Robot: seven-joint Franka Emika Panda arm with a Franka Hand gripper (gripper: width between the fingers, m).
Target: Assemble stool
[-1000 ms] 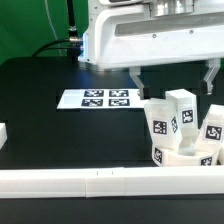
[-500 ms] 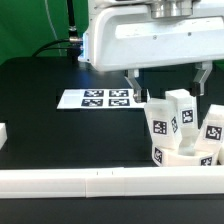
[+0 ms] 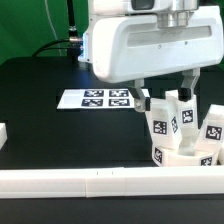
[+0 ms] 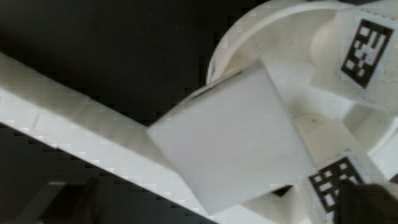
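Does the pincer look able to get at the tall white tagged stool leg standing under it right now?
Probably yes: the pincer is open above the tall white tagged plastic stool leg, with nothing between them, though other legs crowd it.

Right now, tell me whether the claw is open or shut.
Open: the claw has its two fingers spread wide above the stool legs, gripping nothing.

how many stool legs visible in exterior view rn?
3: one leg and another upright under the arm, a third tilted at the exterior view's right. More may be hidden.
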